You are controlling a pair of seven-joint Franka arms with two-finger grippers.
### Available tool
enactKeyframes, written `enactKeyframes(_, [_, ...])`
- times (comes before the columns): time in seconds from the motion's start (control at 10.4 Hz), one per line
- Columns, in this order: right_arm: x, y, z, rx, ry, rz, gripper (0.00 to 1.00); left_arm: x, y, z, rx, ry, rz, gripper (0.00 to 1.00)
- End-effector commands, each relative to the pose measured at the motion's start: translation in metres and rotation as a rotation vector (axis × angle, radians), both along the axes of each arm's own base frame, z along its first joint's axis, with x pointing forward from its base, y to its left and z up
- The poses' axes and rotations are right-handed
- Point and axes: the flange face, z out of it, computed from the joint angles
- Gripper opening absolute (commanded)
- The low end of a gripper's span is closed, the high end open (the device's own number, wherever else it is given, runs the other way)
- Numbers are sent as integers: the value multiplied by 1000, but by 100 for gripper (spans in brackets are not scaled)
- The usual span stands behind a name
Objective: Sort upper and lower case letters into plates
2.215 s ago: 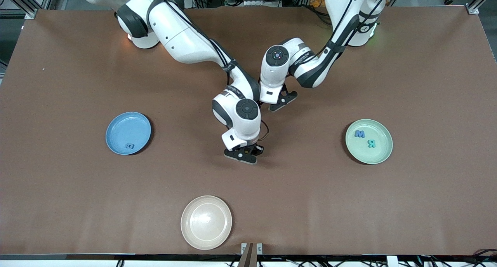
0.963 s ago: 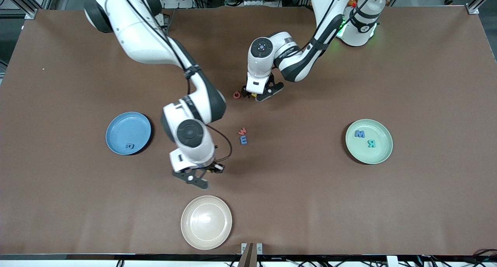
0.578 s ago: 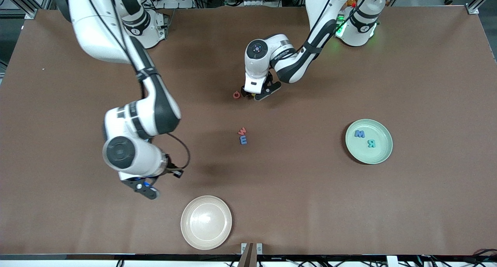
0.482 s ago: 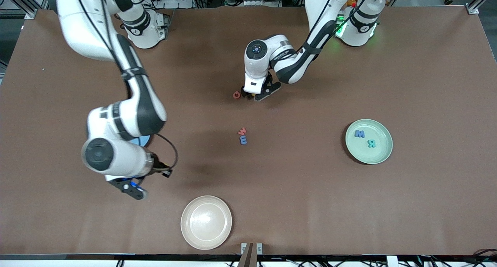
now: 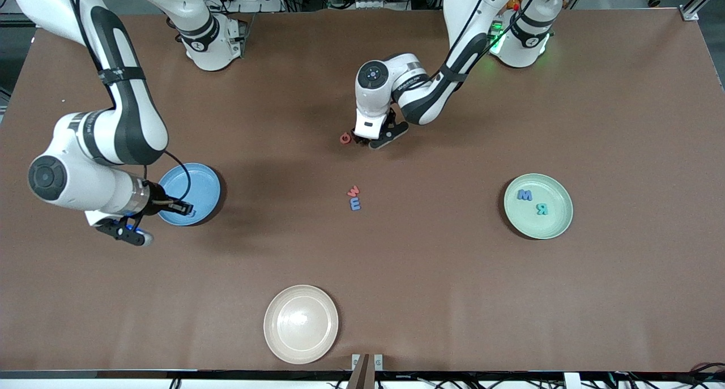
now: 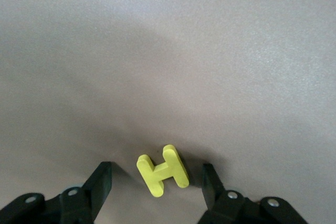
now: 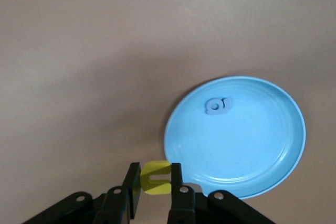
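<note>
While the cream plate [image 5: 301, 324] sits unused nearest the front camera, my work lies higher up the surface [image 5: 430, 287]. My right tool [image 5: 126, 234] hangs just off the rim of the sky-blue plate [image 5: 195, 184], at the right arm's end, its jaws closed on a small yellow letter [image 7: 156, 178]. I judge I pinch it by its edges so it stays flat and drops cleanly once I am over the dish. One bluish letter [image 7: 216, 106] already lies in that plate, so this looks like one sorting destination.

At the left arm's end the mint-green plate [image 5: 552, 227] holds a blue M [image 5: 525, 195] and a teal R [image 5: 542, 209], both capitals. Mid-surface, a red w [image 5: 353, 191] and a blue letter [image 5: 355, 204] lie touching, still unsorted.

Farther from the camera, my left tool [image 6: 156, 188] is down at the surface, jaws parted and straddling a yellow H [image 6: 163, 170], not yet pinching it. I set the jaws either side so they can grip its flanks. A red letter [image 5: 345, 138] lies just beside it. The H being a capital, I expect it belongs with the M and R.
</note>
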Motion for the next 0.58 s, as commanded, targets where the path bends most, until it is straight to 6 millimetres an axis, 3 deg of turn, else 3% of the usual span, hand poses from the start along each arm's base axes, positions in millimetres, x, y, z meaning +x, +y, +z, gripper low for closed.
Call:
enactKeyframes(0.0, [-45,-31,-20,25,-10,95,0,0,-3,-6,16,-10,-2,50])
enactKeyframes(0.19, [-61,-56,-55,-32,-30,157,2,8,-2,-2,17,-42,-34,0])
enactKeyframes(0.29, [-73,-74,-71,-56,-40,163,4,20,3,7,10,-57,-16,0])
enactKeyframes(0.39, [-74,-75,-71,-54,-39,173,9,46,18,32,-8,-92,25,0])
enactKeyframes(0.48, [-73,-75,-76,-54,-31,174,35,62,28,54,1,-112,40,0])
